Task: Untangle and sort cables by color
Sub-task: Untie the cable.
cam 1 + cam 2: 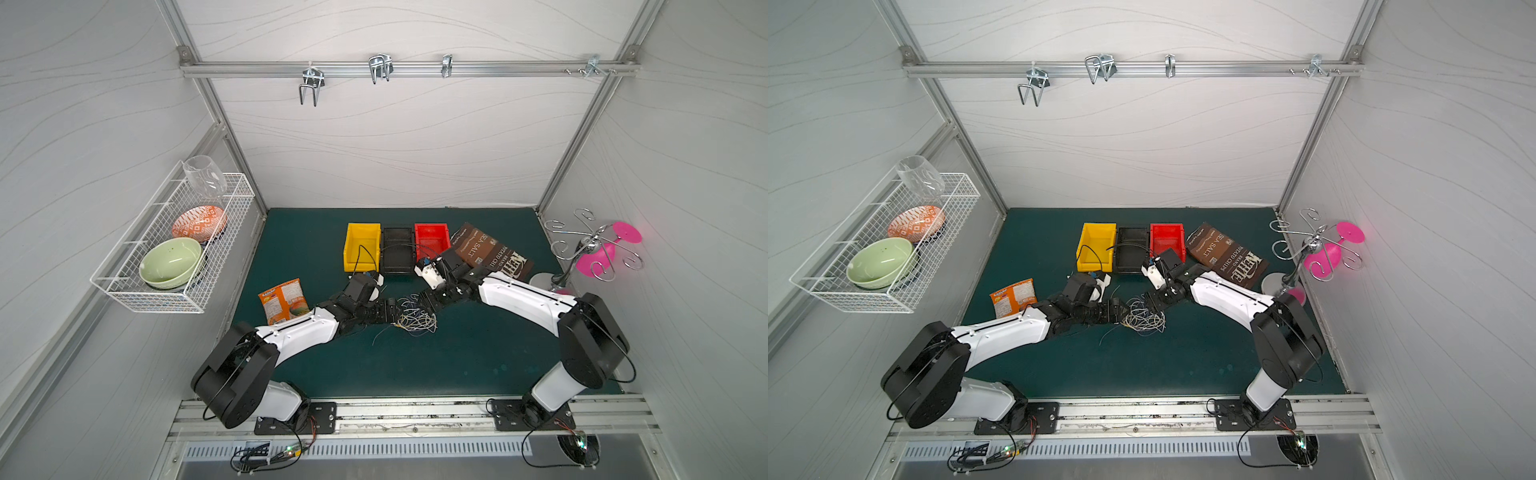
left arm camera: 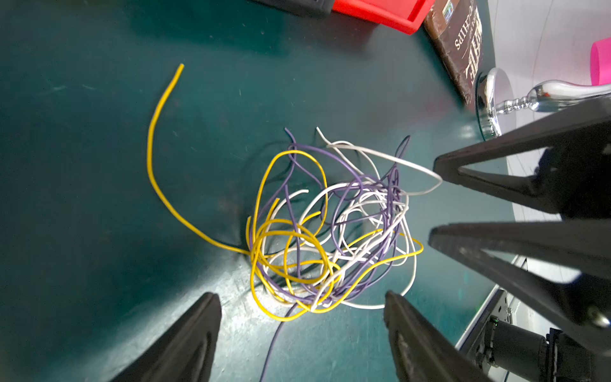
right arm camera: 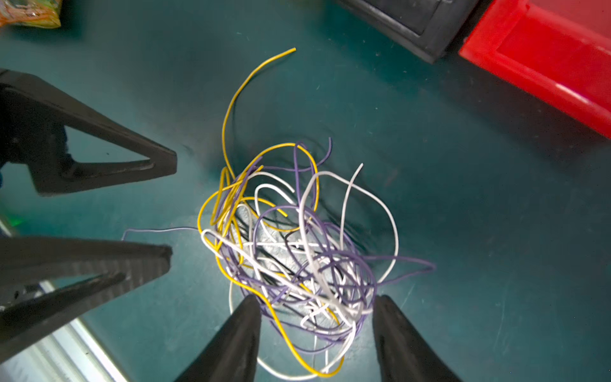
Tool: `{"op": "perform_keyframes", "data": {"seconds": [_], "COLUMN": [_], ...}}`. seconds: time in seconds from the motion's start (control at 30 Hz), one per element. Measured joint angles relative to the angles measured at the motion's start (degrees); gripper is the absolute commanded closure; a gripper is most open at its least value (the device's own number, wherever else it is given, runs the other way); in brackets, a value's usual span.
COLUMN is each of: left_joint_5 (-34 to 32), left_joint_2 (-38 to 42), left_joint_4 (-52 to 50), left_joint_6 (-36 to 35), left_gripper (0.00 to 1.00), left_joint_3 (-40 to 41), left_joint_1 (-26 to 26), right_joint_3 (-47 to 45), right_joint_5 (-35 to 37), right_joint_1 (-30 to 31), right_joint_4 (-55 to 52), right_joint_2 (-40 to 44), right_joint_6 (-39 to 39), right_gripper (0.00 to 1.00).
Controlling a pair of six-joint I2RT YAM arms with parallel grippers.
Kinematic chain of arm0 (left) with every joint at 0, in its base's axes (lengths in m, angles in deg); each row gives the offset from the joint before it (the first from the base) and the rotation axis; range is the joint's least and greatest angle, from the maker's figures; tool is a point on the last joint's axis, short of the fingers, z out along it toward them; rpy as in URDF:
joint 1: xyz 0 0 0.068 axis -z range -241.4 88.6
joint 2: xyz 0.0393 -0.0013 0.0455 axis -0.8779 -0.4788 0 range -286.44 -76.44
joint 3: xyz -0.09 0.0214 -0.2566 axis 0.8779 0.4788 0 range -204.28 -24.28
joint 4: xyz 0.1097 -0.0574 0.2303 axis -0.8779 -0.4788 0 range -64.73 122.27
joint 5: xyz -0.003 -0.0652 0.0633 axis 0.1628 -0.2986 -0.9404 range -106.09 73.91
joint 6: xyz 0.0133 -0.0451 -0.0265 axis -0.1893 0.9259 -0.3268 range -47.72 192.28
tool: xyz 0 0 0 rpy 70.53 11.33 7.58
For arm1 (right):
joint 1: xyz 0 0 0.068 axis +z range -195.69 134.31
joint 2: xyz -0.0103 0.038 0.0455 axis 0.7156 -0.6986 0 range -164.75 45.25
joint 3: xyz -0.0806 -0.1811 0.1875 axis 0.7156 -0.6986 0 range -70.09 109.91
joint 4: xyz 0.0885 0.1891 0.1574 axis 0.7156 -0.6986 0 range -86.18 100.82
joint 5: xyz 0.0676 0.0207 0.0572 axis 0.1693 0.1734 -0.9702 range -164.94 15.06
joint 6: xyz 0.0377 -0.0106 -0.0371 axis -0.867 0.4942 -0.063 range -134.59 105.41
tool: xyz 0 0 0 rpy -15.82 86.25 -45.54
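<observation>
Two arms bent inward, claws close together
The left arm [image 1: 299, 332] and right arm [image 1: 523, 299] stretch low toward each other; left claw [image 2: 301, 296] gapes wide, right claw [image 3: 315, 299] parted less.

Both arms look alike: glossy white shell links [image 1: 297, 332] dotted with small screws, bulky matte black joint housings [image 1: 235, 376], a thin black cable [image 1: 536, 289] along each link, bolted black base plates [image 1: 324, 415], and tapered black ribbed fingers [image 2: 185, 340].
</observation>
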State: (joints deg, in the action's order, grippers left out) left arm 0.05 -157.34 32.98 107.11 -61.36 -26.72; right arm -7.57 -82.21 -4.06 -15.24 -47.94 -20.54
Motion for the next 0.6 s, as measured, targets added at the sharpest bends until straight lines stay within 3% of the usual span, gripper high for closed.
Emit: {"op": "perform_keyframes", "data": {"seconds": [0.13, 0.37, 0.6], "left_joint_5": [0.37, 0.87, 1.27], "left_joint_2": [-0.61, -2.45, -5.33], "left_joint_4": [0.26, 1.62, 1.99], "left_joint_6": [0.5, 1.7, 2.29], "left_gripper": [0.2, 0.23, 0.34], "left_joint_3": [0.0, 0.0, -1.01], "left_joint_1": [0.35, 1.09, 1.95], "right_joint_3": [0.26, 0.52, 0.57], "right_joint_5": [0.63, 0.96, 0.52], "right_joint_1": [0.0, 0.0, 0.0], "right_joint_4": [0.9, 1.84, 1.4], "right_joint_2": [-1.2, -1.6, 2.95], "right_joint_6": [0.2, 0.0, -0.11], "right_gripper": [0.64, 1.0, 1.0]}}
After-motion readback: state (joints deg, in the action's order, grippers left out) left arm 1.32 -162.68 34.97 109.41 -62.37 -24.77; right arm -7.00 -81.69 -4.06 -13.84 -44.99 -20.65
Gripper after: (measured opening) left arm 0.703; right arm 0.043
